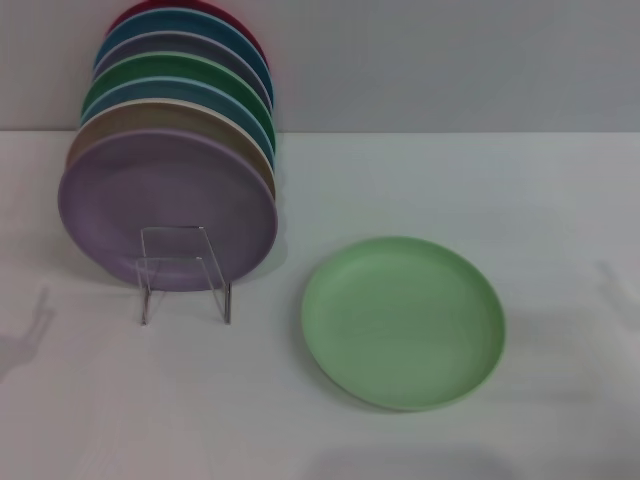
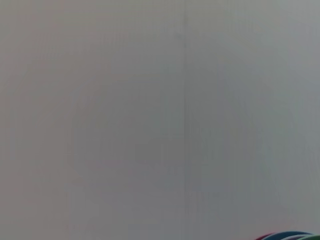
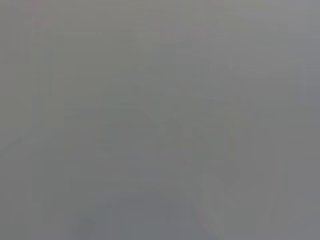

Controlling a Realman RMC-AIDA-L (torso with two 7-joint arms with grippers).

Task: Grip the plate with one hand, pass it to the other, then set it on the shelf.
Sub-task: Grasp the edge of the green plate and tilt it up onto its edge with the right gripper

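Head view: your plate (image 1: 403, 322) lies flat on the worktop (image 1: 520, 200), right of the shelf (image 1: 185, 270); neither end effector appears, so I cannot tell their state. Flat plastic may slide under a rim grip. The lilac plate (image 1: 165, 205) crowds the shelf. Left wrist: wall, plate edges. Right wrist: blank.

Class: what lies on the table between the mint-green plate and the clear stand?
Nothing: in the head view, only bare white table separates the plate from the stand.
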